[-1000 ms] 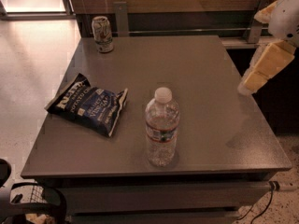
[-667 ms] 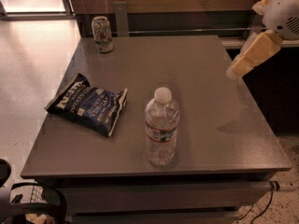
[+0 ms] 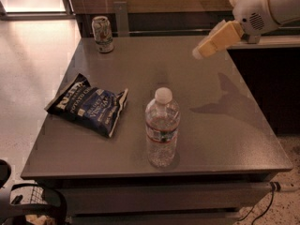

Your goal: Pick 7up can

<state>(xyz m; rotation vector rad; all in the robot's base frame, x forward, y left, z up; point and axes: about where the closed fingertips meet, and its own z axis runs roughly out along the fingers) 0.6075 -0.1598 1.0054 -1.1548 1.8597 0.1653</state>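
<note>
The 7up can (image 3: 102,34) stands upright at the far left corner of the grey table (image 3: 211,125). It is pale silvery-white and green with a reddish mark. My gripper (image 3: 202,50) hangs in the air above the table's far right part, at the end of the white arm (image 3: 267,6). It is well to the right of the can and apart from it, holding nothing that shows.
A clear plastic water bottle (image 3: 161,128) with a white cap stands near the table's front middle. A dark blue chip bag (image 3: 89,104) lies on the left side. A dark open space borders the table's right side. A wall runs behind.
The arm and gripper have moved left and inward over the table, towards the far side. The can, bottle and bag have not moved.
</note>
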